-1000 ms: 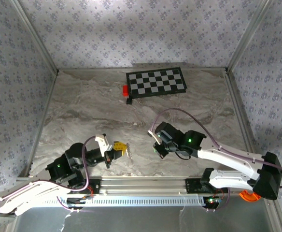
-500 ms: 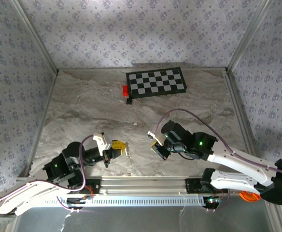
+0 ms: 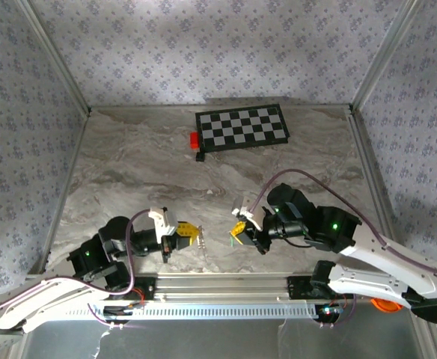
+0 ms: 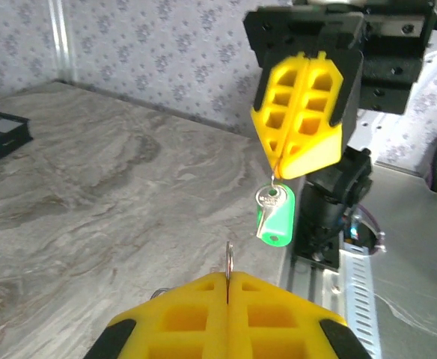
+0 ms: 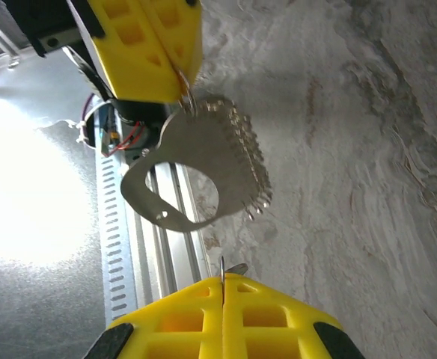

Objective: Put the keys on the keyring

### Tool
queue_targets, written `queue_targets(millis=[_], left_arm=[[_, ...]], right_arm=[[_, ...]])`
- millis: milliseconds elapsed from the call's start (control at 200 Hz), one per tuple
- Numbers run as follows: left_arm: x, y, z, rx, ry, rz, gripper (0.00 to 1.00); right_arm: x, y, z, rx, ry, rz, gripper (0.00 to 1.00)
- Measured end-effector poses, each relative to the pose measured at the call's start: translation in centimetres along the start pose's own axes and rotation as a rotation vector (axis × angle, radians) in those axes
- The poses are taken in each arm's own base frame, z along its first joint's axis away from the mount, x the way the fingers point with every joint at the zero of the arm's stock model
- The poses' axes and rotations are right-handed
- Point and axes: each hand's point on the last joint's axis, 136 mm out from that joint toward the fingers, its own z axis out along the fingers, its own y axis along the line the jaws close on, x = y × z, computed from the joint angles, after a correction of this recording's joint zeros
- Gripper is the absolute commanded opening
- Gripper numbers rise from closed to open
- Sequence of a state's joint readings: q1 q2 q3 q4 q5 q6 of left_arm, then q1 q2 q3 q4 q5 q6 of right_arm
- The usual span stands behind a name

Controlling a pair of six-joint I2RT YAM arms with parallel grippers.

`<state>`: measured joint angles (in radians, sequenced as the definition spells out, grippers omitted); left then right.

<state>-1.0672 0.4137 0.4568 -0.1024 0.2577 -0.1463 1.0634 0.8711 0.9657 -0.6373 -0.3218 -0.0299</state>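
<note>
Yellow-padded left gripper [image 5: 179,69] is clamped on the keyring [image 5: 218,142], dangling it above the near marble table [image 3: 144,164]. To its right, the right gripper [image 4: 280,161] pinches the key [image 4: 274,211], apparently presenting it for threading.

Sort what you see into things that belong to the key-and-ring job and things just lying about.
Job in hand: keyring, pinched in the left hand; key with green tag, pinched in the right hand.

Lying about: checkerboard; small red block; small black block.
</note>
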Motion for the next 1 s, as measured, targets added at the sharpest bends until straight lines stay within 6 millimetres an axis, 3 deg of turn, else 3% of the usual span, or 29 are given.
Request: queue_targets(millis=[285, 510, 780, 999], left_arm=[[-1.4, -2.3, -0.2, 0.12, -0.026, 0.042, 0.0], [-1.5, -2.8, 0.3, 0.153, -0.015, 0.063, 0.0], [-1.1, -2.7, 0.8, 0.149, 0.008, 0.073, 0.0], [-1.4, -2.7, 0.8, 0.144, 0.0, 0.08, 0.0]], right_arm=[[-1.9, 1.3, -0.5, -0.049, -0.002, -0.034, 0.0], [-2.1, 2.6, -0.5, -0.06, 0.014, -0.089, 0.0], [-1.7, 2.4, 1.2, 0.002, 0.081, -0.128, 0.0], [-1.9, 1.8, 1.3, 0.057, 0.079, -0.148, 0.0]])
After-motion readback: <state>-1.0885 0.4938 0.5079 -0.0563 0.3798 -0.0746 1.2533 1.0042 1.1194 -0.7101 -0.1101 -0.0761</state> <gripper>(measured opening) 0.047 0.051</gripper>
